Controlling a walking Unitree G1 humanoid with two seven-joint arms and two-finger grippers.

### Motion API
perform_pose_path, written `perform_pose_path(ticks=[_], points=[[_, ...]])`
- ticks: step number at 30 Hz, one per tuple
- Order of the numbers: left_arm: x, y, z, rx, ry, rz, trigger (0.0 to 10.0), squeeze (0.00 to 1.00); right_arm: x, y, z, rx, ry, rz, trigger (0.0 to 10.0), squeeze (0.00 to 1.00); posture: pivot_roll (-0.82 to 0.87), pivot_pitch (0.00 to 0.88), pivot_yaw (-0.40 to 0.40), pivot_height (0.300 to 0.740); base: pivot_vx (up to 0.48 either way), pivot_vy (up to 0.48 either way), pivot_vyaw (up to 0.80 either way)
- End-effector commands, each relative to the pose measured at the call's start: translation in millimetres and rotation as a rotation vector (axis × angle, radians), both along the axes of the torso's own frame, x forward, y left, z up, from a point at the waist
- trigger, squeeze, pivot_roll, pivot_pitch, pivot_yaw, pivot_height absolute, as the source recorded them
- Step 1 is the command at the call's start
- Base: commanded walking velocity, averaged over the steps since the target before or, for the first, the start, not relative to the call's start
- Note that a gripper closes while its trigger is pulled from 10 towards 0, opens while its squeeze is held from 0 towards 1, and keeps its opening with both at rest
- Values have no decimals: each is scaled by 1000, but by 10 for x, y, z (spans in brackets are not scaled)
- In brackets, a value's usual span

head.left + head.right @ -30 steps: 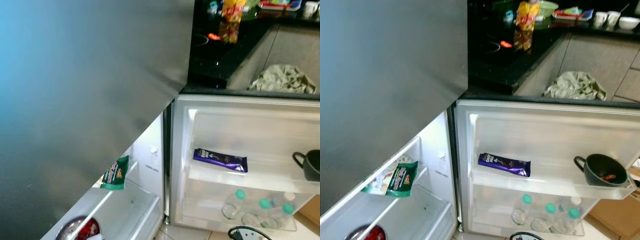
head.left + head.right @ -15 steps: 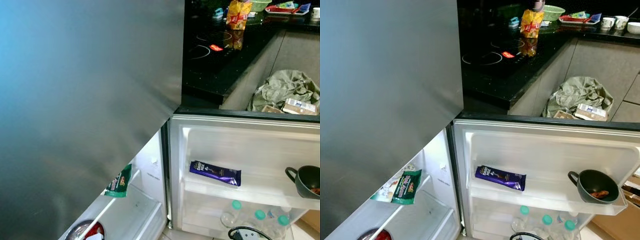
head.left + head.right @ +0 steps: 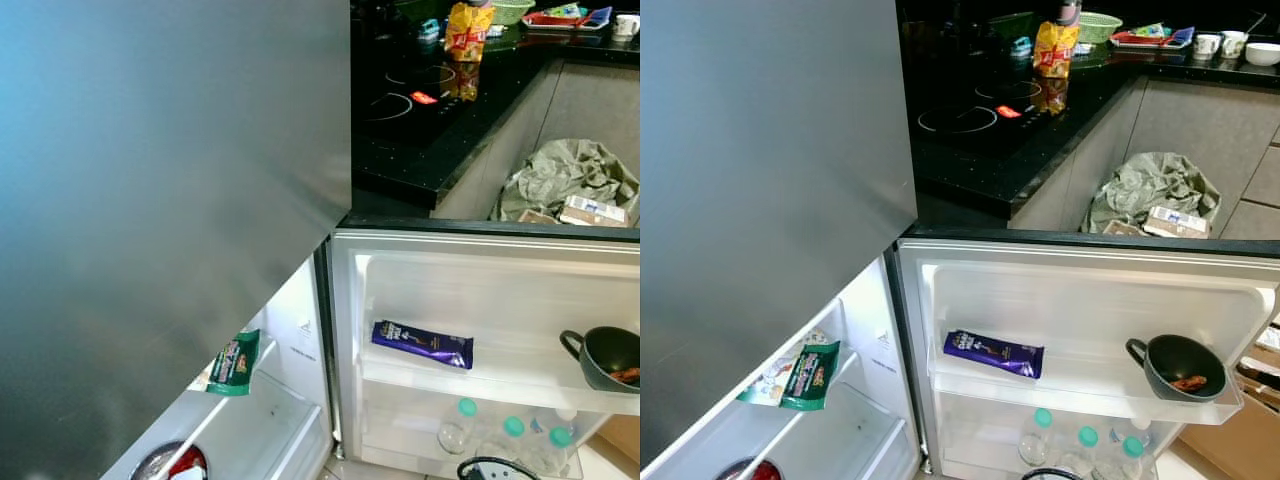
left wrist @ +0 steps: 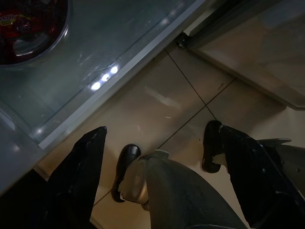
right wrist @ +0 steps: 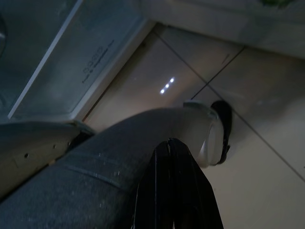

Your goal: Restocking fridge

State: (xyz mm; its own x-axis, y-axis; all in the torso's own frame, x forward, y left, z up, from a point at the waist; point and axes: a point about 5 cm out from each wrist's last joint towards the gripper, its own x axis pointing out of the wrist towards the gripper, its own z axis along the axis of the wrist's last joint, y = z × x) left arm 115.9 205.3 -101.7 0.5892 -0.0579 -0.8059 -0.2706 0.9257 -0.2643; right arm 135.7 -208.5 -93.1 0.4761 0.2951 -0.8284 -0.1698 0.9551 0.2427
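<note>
The fridge's lower door [image 3: 480, 285] stands open to my right; the grey steel upper door [image 3: 170, 200] is closed. On the door's upper shelf lie a purple chocolate bar [image 3: 421, 343] and, further right, a dark mug [image 3: 1180, 365]. Water bottles [image 3: 1080, 445] with teal caps stand in the door's bottom shelf. Inside the fridge a green packet [image 3: 808, 375] lies on a glass shelf, above a bowl [image 3: 172, 463] with red contents. My left gripper [image 4: 155, 133] hangs open over the floor tiles. My right gripper [image 5: 171, 143] hangs shut beside my leg.
Behind the open door a black counter with a cooktop [image 3: 980, 115] carries a yellow snack bag [image 3: 1053, 48], a tray and cups. A bin with a grey-green liner [image 3: 1150, 190] and a carton [image 3: 1175, 222] sits below the counter. My feet stand on beige tiles before the fridge.
The whole picture has slid down and left, so the camera has moved; more of the counter and bin shows. The things in the fridge have not moved.
</note>
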Motion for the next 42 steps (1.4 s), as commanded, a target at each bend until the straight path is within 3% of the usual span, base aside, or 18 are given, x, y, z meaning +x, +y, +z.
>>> perform_pose_path(ticks=[1, 7, 9, 15, 24, 36, 42], points=[[-70, 5, -25, 7, 32, 5, 10000, 0, -60, 6, -22, 12, 27, -4, 10000, 0, -101, 0, 24, 740, 0, 0, 0], [-82, 2, -29, 8, 37, 7, 10000, 0, -81, -7, -29, 4, 31, -15, 10000, 0, -102, 0, 23, 740, 0, 0, 0], [-93, -1, -34, 9, 43, 11, 10000, 0, -95, -61, -42, -58, 43, -65, 10000, 0, -102, 0, 23, 740, 0, 0, 0], [-88, -14, -37, 11, 48, 16, 10000, 0, -173, -107, -83, -168, 107, -46, 10000, 0, -98, 0, 16, 740, 0, 0, 0], [-31, -41, -29, -5, 40, 38, 10000, 0, -204, -145, -94, -224, 125, -56, 10000, 0, -95, 0, 14, 740, 0, 0, 0], [-46, -1, -32, 14, 61, 25, 10000, 0, -219, -110, -109, -241, 132, -53, 10000, 0, -83, 0, 18, 740, -395, 0, 0], [-66, -5, -38, 13, 66, 24, 10000, 0, -252, -197, -100, -265, 141, -44, 10000, 0, -67, 0, 4, 740, -443, 0, 0]])
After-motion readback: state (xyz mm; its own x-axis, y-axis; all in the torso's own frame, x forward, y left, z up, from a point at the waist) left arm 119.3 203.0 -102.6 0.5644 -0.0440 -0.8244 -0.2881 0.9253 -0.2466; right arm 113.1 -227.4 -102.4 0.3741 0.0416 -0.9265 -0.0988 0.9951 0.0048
